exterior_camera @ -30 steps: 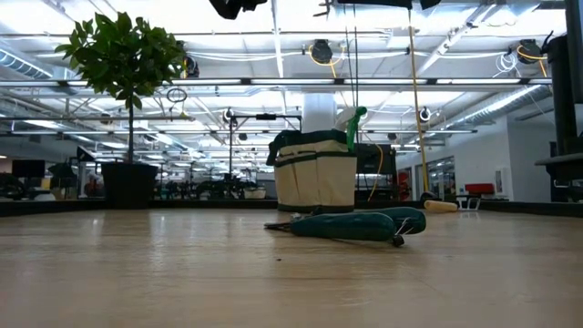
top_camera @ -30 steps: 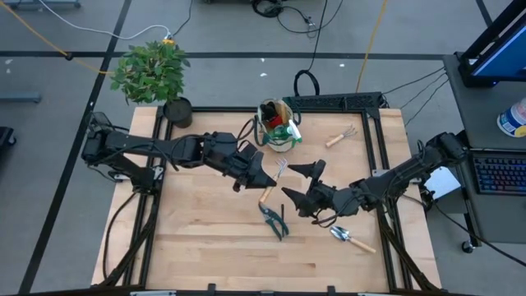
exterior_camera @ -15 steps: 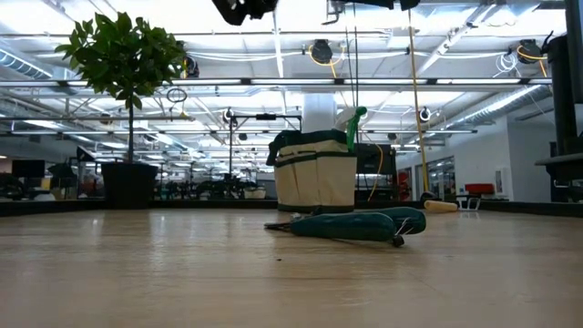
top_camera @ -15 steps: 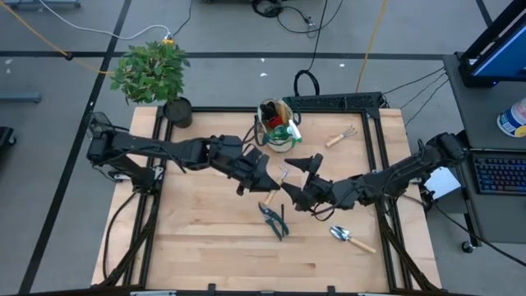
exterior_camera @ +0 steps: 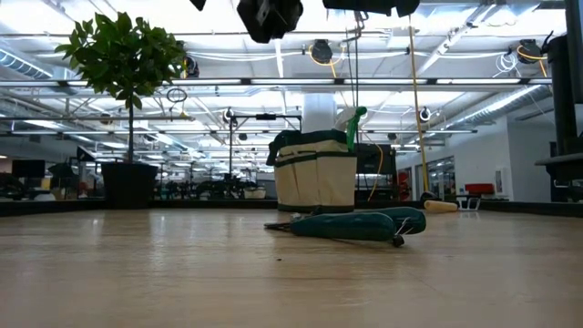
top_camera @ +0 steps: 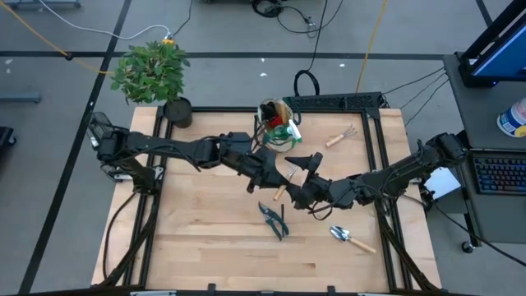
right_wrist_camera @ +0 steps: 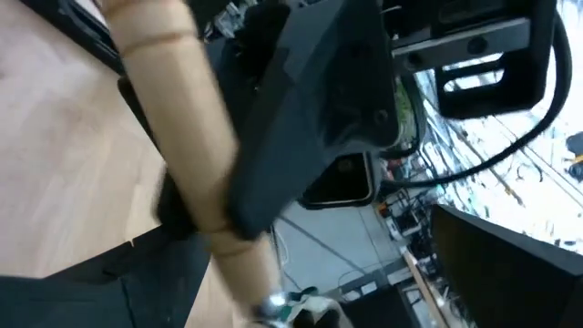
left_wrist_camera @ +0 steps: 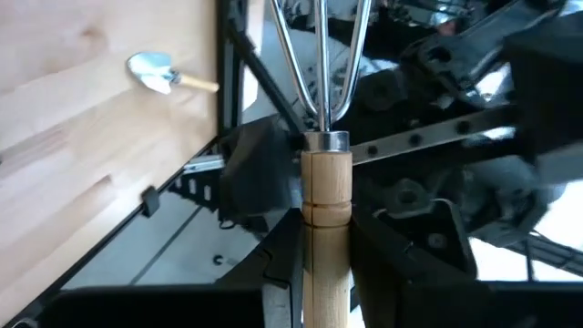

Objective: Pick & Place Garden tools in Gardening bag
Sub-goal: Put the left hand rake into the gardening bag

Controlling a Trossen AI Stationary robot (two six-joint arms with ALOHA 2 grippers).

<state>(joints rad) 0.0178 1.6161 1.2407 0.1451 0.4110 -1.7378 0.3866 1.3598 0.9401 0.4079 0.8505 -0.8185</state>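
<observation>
Your left gripper (top_camera: pixel 274 178) clamps the fork (left_wrist_camera: pixel 325 196); right gripper (top_camera: pixel 302 182) jaws apart; bag (top_camera: pixel 278 131) partly filled; shears (top_camera: pixel 274 219), trowel (top_camera: pixel 352 239), rake (top_camera: pixel 340 136) remain on worktop (top_camera: pixel 205 238).

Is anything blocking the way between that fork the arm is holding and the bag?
Part of the right gripper lies between them. The left gripper holds the wooden-handled fork just short of the gardening bag. The open right gripper sits beside the fork, its upper finger between fork and bag.

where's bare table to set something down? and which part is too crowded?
Free: the wide strip of table along the near edge, left of the pruning shears, and the left side below the plant pot. A smaller patch lies between the gardening bag and the small fork. Crowded: the middle, where left gripper holds a wooden-handled fork beside the open right gripper.
</observation>
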